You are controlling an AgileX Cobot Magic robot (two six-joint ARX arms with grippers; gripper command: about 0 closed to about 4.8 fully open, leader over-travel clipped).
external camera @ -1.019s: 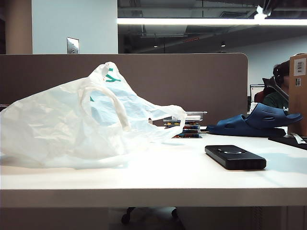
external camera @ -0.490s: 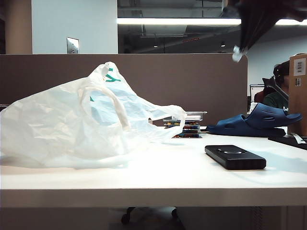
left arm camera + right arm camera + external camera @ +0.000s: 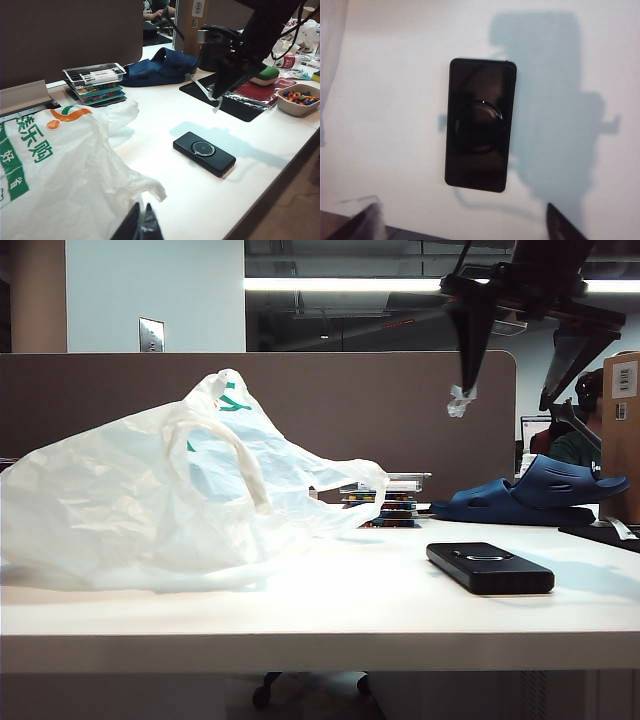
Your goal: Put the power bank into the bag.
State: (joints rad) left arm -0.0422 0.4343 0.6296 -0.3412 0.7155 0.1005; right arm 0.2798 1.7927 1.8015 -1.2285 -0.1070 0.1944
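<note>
- High at two o'clock in the exterior view, the right gripper (image 3: 520,365) hangs with jaws wide above the power bank (image 3: 490,567), which lies flat on the table (image 3: 330,615); bag (image 3: 160,490) at nine o'clock.
- Left wrist view: the left gripper (image 3: 141,227) is pinched closed beside the bag (image 3: 60,170); the power bank (image 3: 204,153) lies apart just below and right of centre.
- Right wrist view: the power bank (image 3: 480,124) lies centred below the spread fingertips (image 3: 559,225).

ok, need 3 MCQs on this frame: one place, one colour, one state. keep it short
1. Where is the power bank?
A. inside the bag
B. flat on the table, beside the bag
C. in the right gripper

2. Colour of the clog behind it?
A. blue
B. red
C. yellow

3. State of the right gripper?
A. shut on the power bank
B. shut, empty
C. open, above the power bank

Key:
1 B: it lies on the white table, clear of the bag.
2 A: plainly blue.
3 C: its fingers stand apart, holding nothing.
</note>
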